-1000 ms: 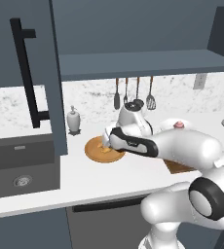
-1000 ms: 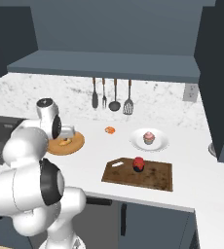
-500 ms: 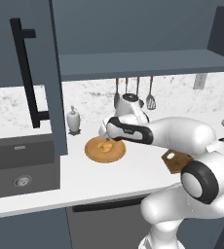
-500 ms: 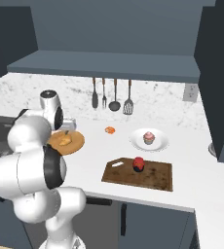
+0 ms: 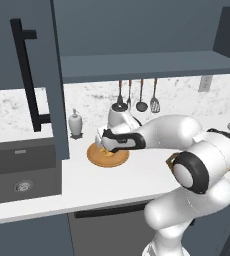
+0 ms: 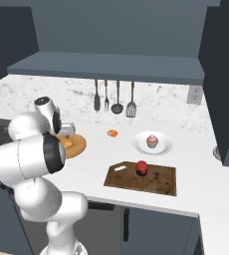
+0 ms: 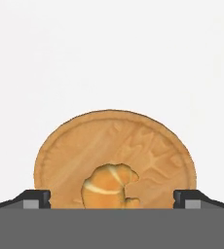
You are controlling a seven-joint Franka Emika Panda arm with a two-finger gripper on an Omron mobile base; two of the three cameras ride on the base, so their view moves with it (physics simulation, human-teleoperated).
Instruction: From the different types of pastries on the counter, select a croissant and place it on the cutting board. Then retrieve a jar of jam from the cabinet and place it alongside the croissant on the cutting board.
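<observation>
Croissant point(image 7: 109, 187) lies on round wooden plate point(image 7: 148, 146), between end effector point(image 7: 111, 200) fingertips, which stand wide apart w/ nothing held. Arm has swung left over last sec; end effector now sits low over plate point(image 5: 107, 156) vs. further right before, so grasp looks imminent. Farther along surface point(image 6: 196, 164): jam jar point(image 6: 142, 167) already on cutting board point(image 6: 159, 180), cupcake point(image 6: 152, 141) beyond.
</observation>
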